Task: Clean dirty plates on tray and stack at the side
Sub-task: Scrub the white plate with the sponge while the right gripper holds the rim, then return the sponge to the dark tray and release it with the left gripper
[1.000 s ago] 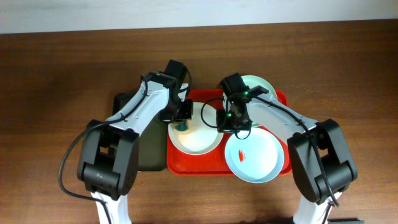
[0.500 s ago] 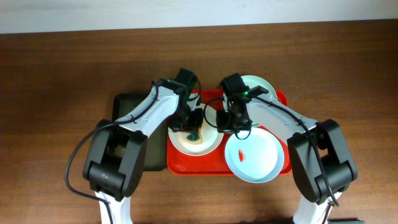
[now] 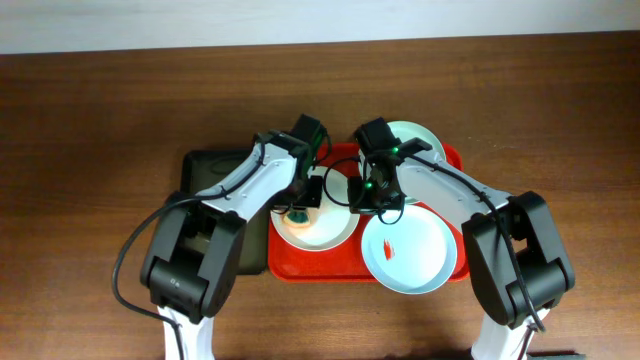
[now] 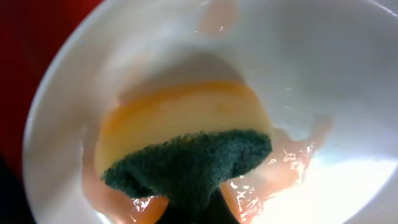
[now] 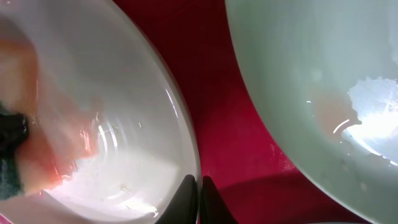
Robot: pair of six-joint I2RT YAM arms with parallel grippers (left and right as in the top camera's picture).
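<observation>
**Left fingers [image 3: 302, 199] pinch the sponge [image 4: 186, 134]; right fingers [image 5: 185, 200] clamp a plate rim**

The brown wooden desk [image 3: 100, 100] carries the red tray [image 3: 300, 266], and a dark tray [image 3: 205, 172] lies just beside the red tray's left edge. Three plates sit on the red tray. The front mint plate [image 3: 420, 255] fills the tray's near right corner and bears a small red smear [image 3: 388, 248]. The rear mint plate [image 3: 418, 138] lies at the far right corner, partly under the right arm. The white plate [image 3: 322, 230] takes the tray's left half.

The left fingers are closed on the sponge, a yellow block with a green scouring face, and press it into the white plate. A thin pink film lies around the sponge. The right fingers stand almost together, nipping the white plate's rim on the side toward the tray's middle.
</observation>
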